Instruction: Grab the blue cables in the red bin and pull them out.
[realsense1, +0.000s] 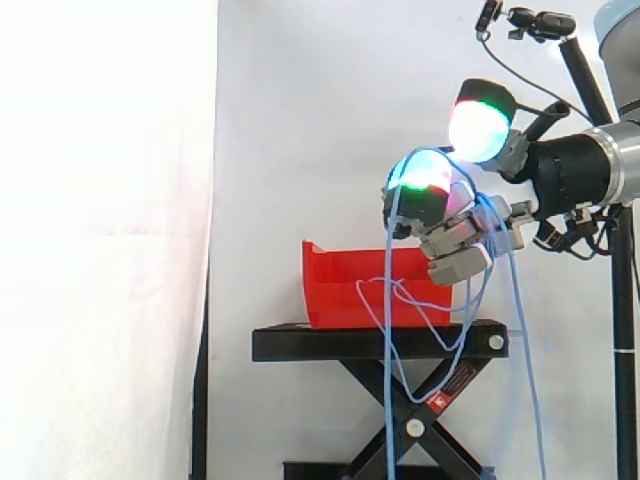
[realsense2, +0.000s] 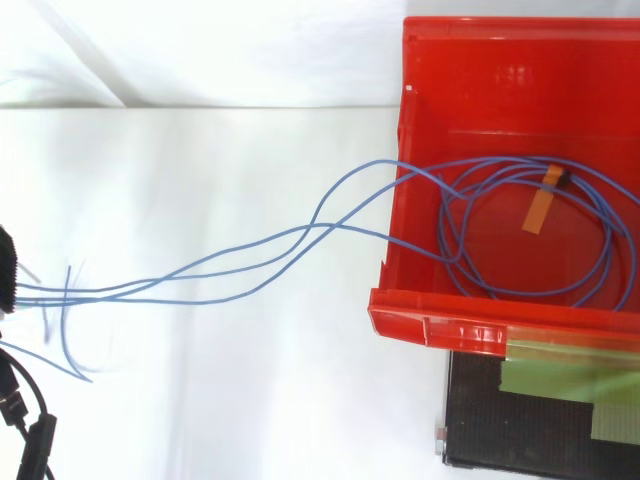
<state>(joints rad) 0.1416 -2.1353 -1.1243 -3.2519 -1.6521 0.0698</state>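
Up right of the bin, side view: hand (realsense1: 455, 240) hangs well out in front of the red bin (realsense1: 345, 285), clear of its rim.
Hand state: fingers curled in, blue cables (realsense2: 320, 226) looped over and threaded through them. Closed on the cables, nothing else in it.
Pads: one (realsense1: 480, 128) glows white with green and red and sticks up above the rest. A lower one is green/red with a strand draped across it.
Cable run, side: strands drop from the hand in front of the bin and the black stand (realsense1: 300, 343). Some hang down to the bottom edge.
Cable run, top: strands come from the left edge and cross the bin's left wall.
Coil: most of the loop lies on the bin floor, with an orange tape tag (realsense2: 540, 207) on it.
Bin: sits on the stand.
Green tape (realsense2: 560, 375): strips on the stand top just beside the bin's lip.
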